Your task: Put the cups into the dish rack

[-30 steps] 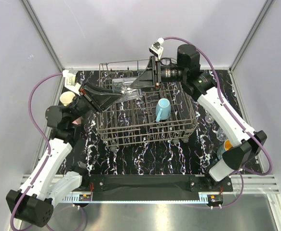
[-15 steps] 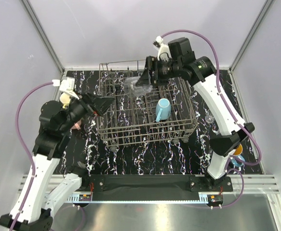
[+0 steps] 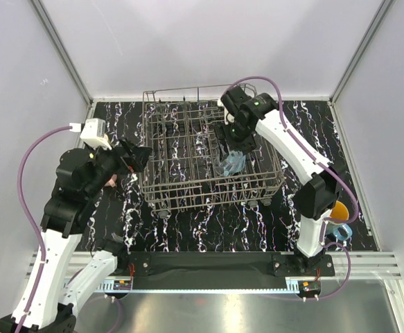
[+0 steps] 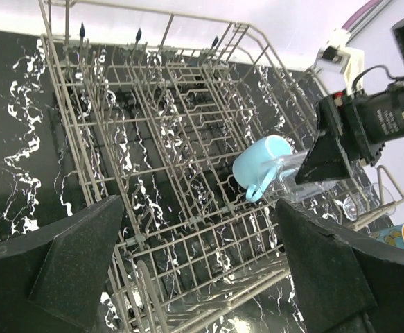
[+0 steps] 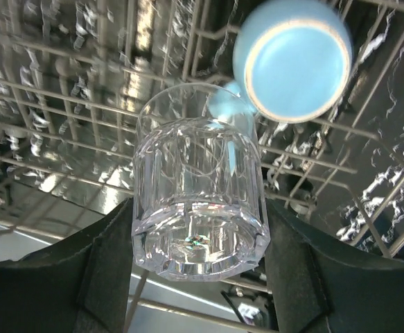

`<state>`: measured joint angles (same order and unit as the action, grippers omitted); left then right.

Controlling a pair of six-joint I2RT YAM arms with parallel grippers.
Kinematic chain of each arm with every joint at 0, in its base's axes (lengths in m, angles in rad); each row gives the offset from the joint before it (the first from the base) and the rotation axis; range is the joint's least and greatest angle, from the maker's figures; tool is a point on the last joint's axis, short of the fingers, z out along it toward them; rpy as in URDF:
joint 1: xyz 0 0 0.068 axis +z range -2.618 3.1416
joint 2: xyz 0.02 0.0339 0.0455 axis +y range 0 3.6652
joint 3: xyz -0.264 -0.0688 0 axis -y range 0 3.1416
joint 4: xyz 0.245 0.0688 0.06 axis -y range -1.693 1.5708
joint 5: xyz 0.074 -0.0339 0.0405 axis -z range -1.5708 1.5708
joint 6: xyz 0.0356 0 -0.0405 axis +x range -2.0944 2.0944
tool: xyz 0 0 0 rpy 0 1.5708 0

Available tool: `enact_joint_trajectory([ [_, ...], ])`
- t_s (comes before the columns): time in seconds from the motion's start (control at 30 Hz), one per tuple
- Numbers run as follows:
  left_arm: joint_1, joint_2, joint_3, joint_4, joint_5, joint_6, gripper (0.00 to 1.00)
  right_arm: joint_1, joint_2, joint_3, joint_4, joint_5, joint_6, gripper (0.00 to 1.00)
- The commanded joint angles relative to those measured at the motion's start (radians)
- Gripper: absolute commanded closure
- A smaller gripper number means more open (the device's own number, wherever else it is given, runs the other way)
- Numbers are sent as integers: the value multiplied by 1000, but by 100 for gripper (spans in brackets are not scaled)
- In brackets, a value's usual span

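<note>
top external: right pincer has lowered the glass over the dish rack.

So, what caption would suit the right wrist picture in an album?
Right arm's fingers grip a clear glass above the dish rack wires, next to a light blue mug.

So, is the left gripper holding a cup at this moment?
No, the left gripper stands wide open, with nothing between its fingers and the dish rack visible beyond them.
</note>
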<state>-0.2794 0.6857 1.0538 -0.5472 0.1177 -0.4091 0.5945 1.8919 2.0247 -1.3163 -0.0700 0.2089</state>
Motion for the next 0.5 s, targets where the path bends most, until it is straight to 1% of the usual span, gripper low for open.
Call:
enact_joint_trajectory([
  [0.0,2,14,14,20,-6,20,1,19,7,-23,-23,64,-36,100],
  [0.1,-1,6,-6,32,0,19,1,33,22,-18,-43,98,-32,100],
  [0.23,-3,-20,-17,15,-27,29,1,53,22,-18,-73,90,-26,100],
  [0.37,-3,-20,-34,18,-18,23,1,70,-13,-20,-106,93,-9,100],
  [0.47,-3,-18,-37,26,-9,16,1,74,-48,-52,-118,73,-3,100],
])
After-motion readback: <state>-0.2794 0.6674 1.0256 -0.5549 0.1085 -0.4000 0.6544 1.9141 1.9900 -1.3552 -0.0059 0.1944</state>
